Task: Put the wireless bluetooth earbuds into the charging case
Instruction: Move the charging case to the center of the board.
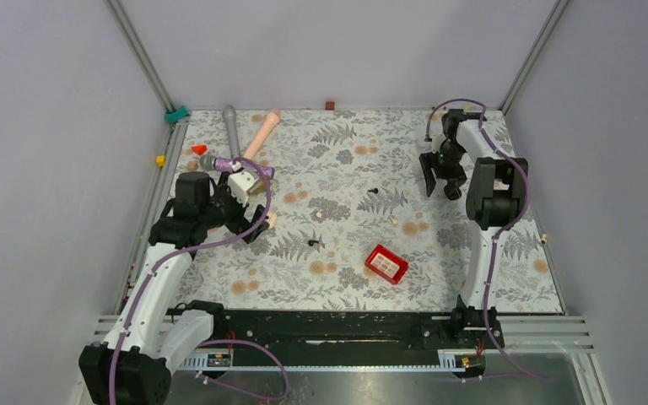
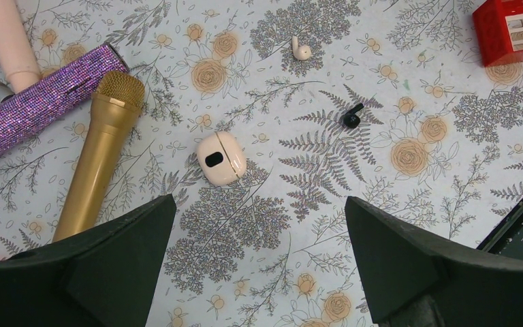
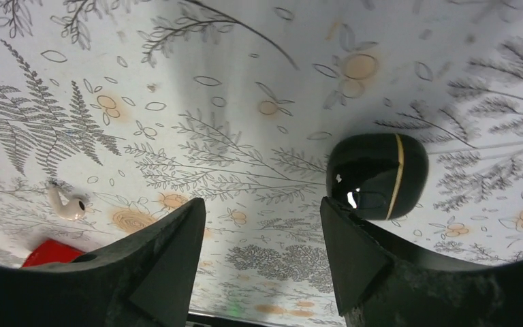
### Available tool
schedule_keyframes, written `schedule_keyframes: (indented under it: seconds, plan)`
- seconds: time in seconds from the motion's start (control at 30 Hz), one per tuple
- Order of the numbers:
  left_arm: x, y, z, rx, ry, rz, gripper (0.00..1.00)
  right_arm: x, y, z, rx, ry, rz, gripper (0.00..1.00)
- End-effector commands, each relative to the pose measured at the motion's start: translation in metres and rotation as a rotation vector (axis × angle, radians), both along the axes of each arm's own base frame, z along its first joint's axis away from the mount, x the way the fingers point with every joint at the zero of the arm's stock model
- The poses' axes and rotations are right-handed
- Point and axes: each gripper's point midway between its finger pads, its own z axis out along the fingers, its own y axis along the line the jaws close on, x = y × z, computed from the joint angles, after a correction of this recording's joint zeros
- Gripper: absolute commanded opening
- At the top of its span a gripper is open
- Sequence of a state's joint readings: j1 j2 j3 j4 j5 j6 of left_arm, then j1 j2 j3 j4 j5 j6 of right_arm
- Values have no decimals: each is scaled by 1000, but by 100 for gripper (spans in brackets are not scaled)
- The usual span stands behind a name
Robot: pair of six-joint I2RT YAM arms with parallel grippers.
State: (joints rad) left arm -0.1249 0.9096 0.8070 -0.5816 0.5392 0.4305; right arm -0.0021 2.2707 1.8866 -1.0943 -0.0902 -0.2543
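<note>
Hovering over the flowered table (image 1: 329, 169), the left gripper (image 2: 259, 199) has its jaws spread wide with nothing between them. A cream charging case (image 2: 221, 158), closed, lies on the cloth just ahead of the gap, near a gold microphone (image 2: 102, 146) and a purple glitter microphone (image 2: 41, 102). Farther on lie 1 whitish earbud (image 2: 301, 49) and 1 black earbud (image 2: 351, 117), apart from each other and from the case, with the red box (image 2: 511, 30) at the far corner of that view. The right gripper (image 3: 262, 201) is low over the far right part of the table, jaws parted and empty. A black charging case (image 3: 376, 176) (closed, with a thin gold seam) sits just outside 1 of its fingers; whether they touch I cannot tell. Another whitish earbud (image 3: 67, 204) lies well off to the other side, near the red box.
</note>
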Motion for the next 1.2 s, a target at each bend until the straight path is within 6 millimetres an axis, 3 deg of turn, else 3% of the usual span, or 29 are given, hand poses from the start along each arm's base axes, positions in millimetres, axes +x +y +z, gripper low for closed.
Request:
schedule_keyframes:
  seconds: [0.0,0.3,0.5,0.77,1.0,1.17]
  plan:
    - [4,-2,7,-11,-47,-22,99,16,-8,42,68,-139,-126,72]
    - [5,-2,5,-8,-41,-22,99,35,-23,58,196,-202,-342,74]
    - [6,-3,4,-8,-34,-24,98,43,-39,43,111,-189,-446,79]
    - [5,-3,6,-13,-39,-29,99,38,-33,18,118,-76,-555,87]
    - [7,-3,0,-3,-17,-27,99,33,-39,15,71,-67,-571,99]
    - [6,-4,1,-5,-7,-36,99,26,-37,15,69,-56,-562,99]
